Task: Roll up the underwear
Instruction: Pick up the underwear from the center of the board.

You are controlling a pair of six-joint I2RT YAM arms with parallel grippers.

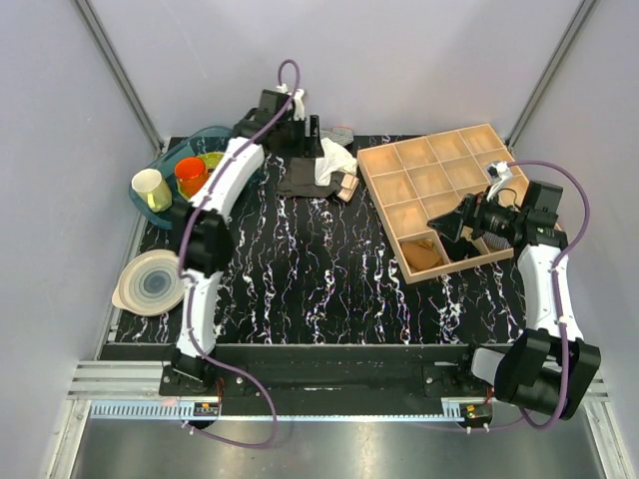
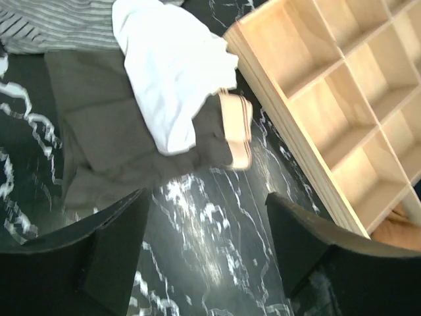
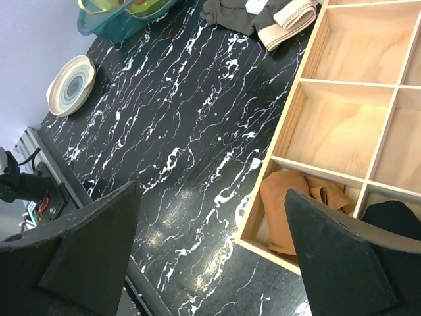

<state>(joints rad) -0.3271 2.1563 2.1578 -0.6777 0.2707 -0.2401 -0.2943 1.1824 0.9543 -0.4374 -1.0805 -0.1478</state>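
Note:
The white underwear point(image 1: 335, 160) lies crumpled at the back of the table, partly on a dark grey garment point(image 1: 303, 180). In the left wrist view the underwear point(image 2: 172, 72) drapes over the dark grey garment point(image 2: 99, 145), ahead of the fingers. My left gripper point(image 1: 308, 148) point(image 2: 207, 243) is open and empty, held above the table just short of both garments. My right gripper point(image 1: 447, 228) point(image 3: 214, 243) is open and empty over the near left corner of the wooden compartment tray point(image 1: 384, 215), far from the underwear. In the right wrist view only a scrap of the underwear point(image 3: 255, 5) shows at the top edge.
A grey-and-white striped cloth point(image 2: 59, 23) lies behind the garments. A beige rolled cloth point(image 2: 237, 128) lies between them and the tray point(image 2: 289, 138). The tray holds a brown cloth point(image 3: 289, 204) and a black one point(image 3: 395, 220). A teal bin point(image 1: 165, 165) with cups and a plate point(image 1: 150, 281) sit at the left.

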